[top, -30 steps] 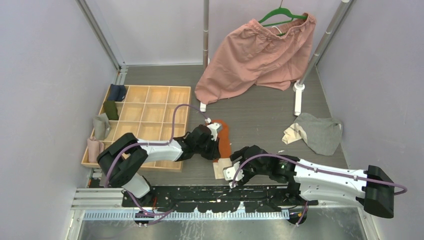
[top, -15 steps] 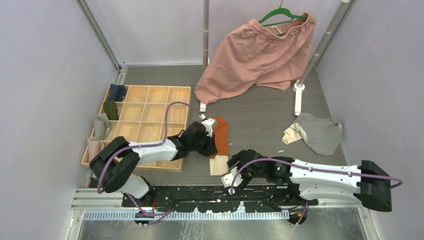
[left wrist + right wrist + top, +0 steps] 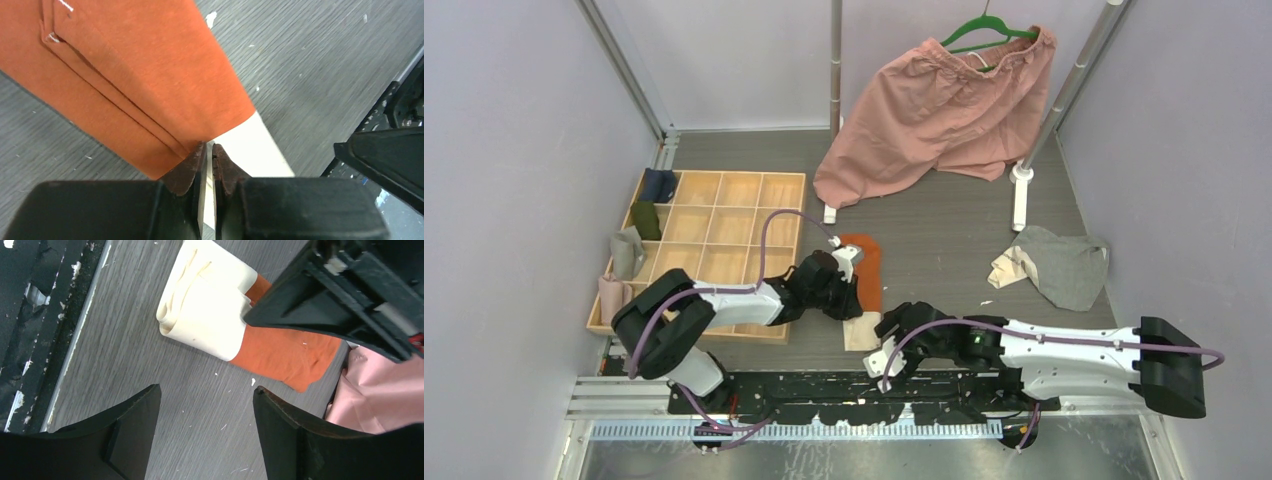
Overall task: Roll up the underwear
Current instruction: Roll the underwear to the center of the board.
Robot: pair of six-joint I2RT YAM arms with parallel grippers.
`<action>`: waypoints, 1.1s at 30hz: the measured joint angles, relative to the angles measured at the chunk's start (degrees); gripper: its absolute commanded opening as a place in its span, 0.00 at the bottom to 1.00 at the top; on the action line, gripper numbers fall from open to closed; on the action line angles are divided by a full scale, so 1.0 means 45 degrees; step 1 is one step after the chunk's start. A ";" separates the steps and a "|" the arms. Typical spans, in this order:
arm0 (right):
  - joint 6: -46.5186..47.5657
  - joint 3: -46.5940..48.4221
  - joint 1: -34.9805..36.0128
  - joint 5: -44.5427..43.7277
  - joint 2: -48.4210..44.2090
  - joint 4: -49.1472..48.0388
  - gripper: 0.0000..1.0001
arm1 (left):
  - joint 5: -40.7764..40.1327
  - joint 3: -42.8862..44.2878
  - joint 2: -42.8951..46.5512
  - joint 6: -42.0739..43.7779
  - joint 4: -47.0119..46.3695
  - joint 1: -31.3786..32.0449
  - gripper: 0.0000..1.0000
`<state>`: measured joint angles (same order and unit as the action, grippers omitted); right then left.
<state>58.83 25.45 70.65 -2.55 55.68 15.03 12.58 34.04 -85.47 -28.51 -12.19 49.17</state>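
The rust-orange underwear (image 3: 867, 270) lay folded into a narrow strip on the worktop (image 3: 944, 230) between the arms, cream waistband (image 3: 205, 310) at the near end; the grey underwear (image 3: 1064, 265) lay crumpled well apart to the right. The left tool (image 3: 209, 147) had its jaws closed to a sliver at the middle of the strip's width, where orange met cream, though a pinch on the cloth could not be confirmed. The right tool (image 3: 206, 390) hovered with jaws wide just short of the waistband. The roll appeared about to start: the right tool would need to take the waistband end and turn it toward the far end while the left tool steadied the strip.
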 measured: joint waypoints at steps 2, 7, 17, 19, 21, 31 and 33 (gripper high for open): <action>0.0000 0.0005 0.0112 -0.0068 0.0204 -0.0151 0.73 | 0.0092 -0.0151 -0.0491 -0.0092 -0.0228 0.0000 0.10; -0.0005 0.0005 0.0384 -0.0209 0.0597 -0.0486 0.72 | 0.0107 -0.0151 -0.0602 -0.0228 -0.0510 -0.0005 0.09; 0.0039 -0.0019 0.1088 -0.0559 0.1467 -0.1059 0.69 | -0.0262 -0.0151 -0.0622 -0.0301 -0.0505 -0.0005 0.08; 0.0112 -0.0029 0.1253 -0.0661 0.1715 -0.1059 0.68 | -0.0277 -0.0151 -0.0622 -0.0321 -0.0500 -0.0005 0.08; 0.0180 -0.0039 0.1384 -0.0758 0.1938 -0.1064 0.67 | -0.0282 -0.0151 -0.0622 -0.0335 -0.0500 -0.0005 0.08; 0.0330 -0.0039 0.1889 -0.1209 0.2953 -0.1812 0.59 | -0.0325 -0.0146 -0.0622 -0.0340 -0.0486 -0.0005 0.08; 0.0335 -0.0039 0.1899 -0.1287 0.3099 -0.2006 0.57 | -0.0325 -0.0146 -0.0622 -0.0340 -0.0481 -0.0005 0.08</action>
<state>60.34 25.28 79.20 -8.34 69.63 6.00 11.11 33.39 -88.27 -30.04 -14.35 49.15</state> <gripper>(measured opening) 0.597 0.082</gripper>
